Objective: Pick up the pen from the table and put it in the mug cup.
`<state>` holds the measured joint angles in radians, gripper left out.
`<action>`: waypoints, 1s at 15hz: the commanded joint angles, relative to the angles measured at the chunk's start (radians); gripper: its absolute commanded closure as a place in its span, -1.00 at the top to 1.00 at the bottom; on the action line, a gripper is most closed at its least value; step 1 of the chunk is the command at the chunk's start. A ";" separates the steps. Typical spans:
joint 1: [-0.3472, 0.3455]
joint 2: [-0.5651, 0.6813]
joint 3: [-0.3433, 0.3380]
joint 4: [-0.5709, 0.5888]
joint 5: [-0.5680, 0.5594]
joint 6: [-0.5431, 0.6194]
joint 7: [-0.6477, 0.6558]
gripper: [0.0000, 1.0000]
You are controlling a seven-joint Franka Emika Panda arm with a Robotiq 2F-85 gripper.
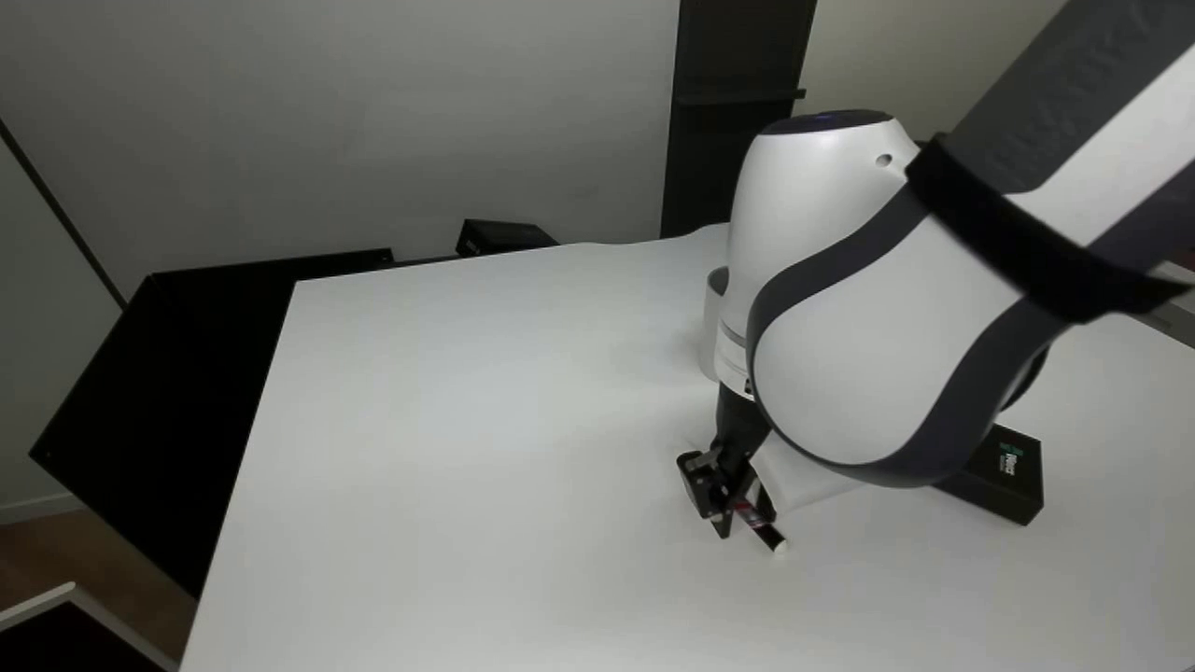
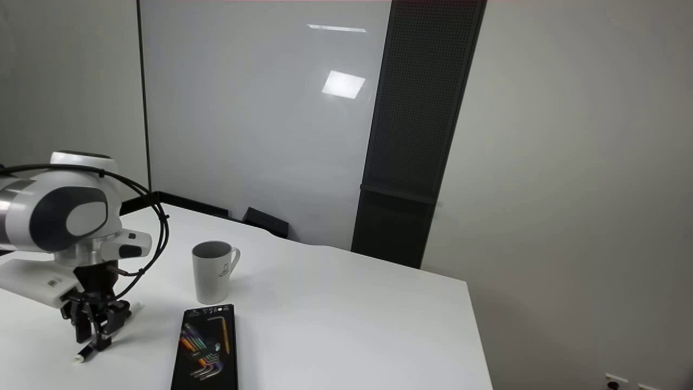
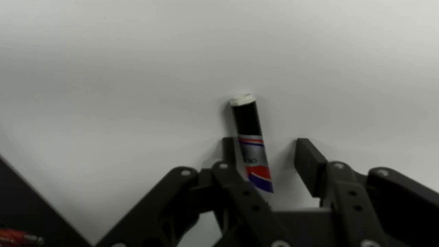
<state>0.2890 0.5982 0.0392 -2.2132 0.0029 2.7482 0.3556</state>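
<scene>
Pen [image 3: 252,149] between gripper [image 3: 265,151] jaws; off-centre (gap alongside)

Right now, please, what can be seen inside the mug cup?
In an exterior view, only grey inner surface shows inside the mug cup, and nothing sticks out. Its near side hides the bottom; whether anything lies there, I cannot tell. The pen is outside.

Pen [image 3: 253,147] on table [image 2: 346,325], between gripper [image 3: 266,152] fingers [image 3: 309,166], mug cup [image 2: 211,277] behind box [image 2: 208,346]

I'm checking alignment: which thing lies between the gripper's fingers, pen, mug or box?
The striped pen; the mug and black box sit away from the open gripper.
</scene>
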 commanded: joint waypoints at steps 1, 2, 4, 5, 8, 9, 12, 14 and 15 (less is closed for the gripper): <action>0.000 -0.002 -0.011 0.001 0.018 -0.005 0.002 -0.48; 0.001 -0.002 -0.013 0.004 0.019 -0.011 0.005 -0.61; 0.010 -0.002 -0.028 0.015 0.016 -0.036 0.017 -0.82; 0.011 -0.004 -0.035 0.020 0.017 -0.048 0.024 -0.93; 0.002 -0.030 -0.056 0.046 0.009 -0.124 0.023 -0.86; 0.003 -0.038 -0.065 0.057 0.004 -0.153 0.028 -0.86; -0.008 -0.075 -0.075 0.100 0.002 -0.255 0.031 -0.86; -0.015 -0.103 -0.066 0.139 0.011 -0.349 0.040 -0.86; -0.018 -0.113 -0.059 0.162 0.019 -0.401 0.052 -0.86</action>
<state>0.2815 0.5284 -0.0358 -2.1060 0.0168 2.4830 0.3591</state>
